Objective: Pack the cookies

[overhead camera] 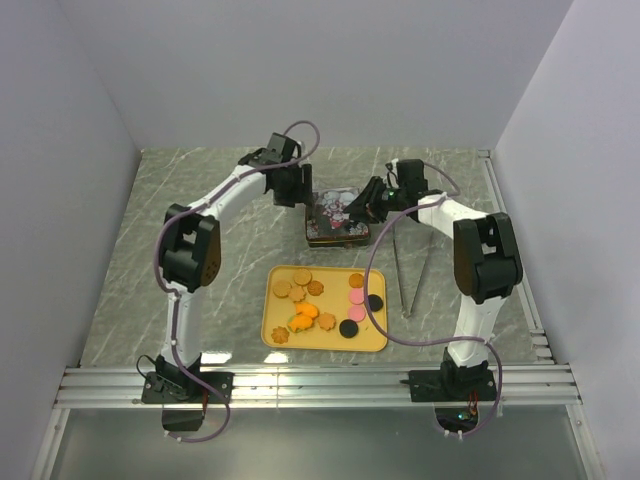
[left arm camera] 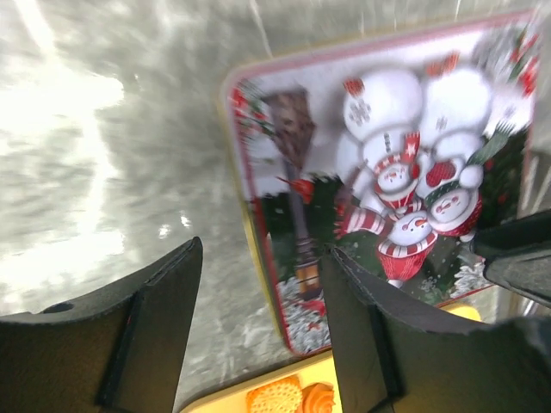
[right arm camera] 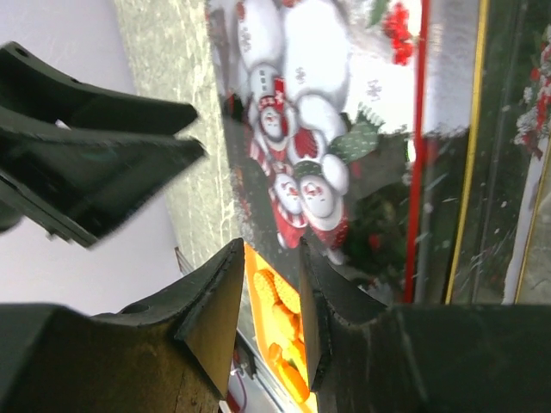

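The cookies [overhead camera: 320, 300] are lying loose in a yellow tray [overhead camera: 336, 285] at the middle of the counter [overhead camera: 190, 188], just in front of the two arm bases. Brown, flower-edged ones are sitting toward the tray's left and far side, orange ones are bunching near its middle, pink ones are resting toward the right, and black ones are lying along the right and near side. Just behind the tray, a rectangular tin [overhead camera: 338, 220] printed with snowmen is sitting flat on the marbled grey counter, close to the tray's far edge. The left tool [overhead camera: 297, 192] is hanging over the tin's left end. In the left wrist view its jaws are standing well apart and gripping nothing, with the tin's left edge and the bare counter showing between them, and a brown and an orange cookie are peeking in at the bottom. The right tool [overhead camera: 352, 212] is reaching in over the tin's right part. In the right wrist view its jaws are showing only a narrow gap and are holding nothing, with the yellow tray and orange cookies appearing through that gap. The two tools are facing each other across the tin, near one another but apart. To the right of the tray, a pair of metal tongs [overhead camera: 412, 270] is lying on the counter, its legs pointing away from the arm bases.
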You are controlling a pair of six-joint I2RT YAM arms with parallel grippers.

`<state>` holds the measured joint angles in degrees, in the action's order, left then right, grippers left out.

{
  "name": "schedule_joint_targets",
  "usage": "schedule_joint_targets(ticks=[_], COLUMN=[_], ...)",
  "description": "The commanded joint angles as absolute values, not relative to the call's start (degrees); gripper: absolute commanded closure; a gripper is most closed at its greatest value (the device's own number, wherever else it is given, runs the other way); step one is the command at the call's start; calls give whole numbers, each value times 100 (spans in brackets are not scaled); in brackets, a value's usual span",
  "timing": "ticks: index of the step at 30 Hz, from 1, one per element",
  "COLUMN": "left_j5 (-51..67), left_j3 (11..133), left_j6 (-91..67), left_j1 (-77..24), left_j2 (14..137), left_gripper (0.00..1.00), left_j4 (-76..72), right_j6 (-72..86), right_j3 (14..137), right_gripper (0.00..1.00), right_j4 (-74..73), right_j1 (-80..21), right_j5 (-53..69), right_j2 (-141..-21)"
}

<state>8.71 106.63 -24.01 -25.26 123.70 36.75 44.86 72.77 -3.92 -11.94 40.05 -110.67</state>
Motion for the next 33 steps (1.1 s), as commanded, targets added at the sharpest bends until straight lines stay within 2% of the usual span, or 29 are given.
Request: schedule_joint_targets(ticks=[1, 14, 19, 25, 33], left_j5=[738, 1300, 1889, 1530, 652], left_j3=[10601, 8711, 7930, 7271, 6557], left_j6=[-2540, -2830, -2909, -2768, -2725], left_j1=[-2338, -1785, -1714, -1705, -1714], left_j2=[11681, 10178, 9845, 8678, 7287], left_gripper=[36, 37, 39, 35, 35], left_j4=[3569, 3025, 2629, 2707, 3383], right_j6=[4395, 4061, 3385, 2848, 2593], right_j3=[7620, 7928, 8454, 8692, 8307], right_gripper=[60, 60, 60, 60, 57], right_j4=[-422, -896, -1800, -2539, -2496], right_j1=[-1134, -1230, -1511, -1906, -2785], right_j5=[4017, 3648, 3051, 2349, 1372], right_j2=[-10617, -10248, -10073, -9607, -8842])
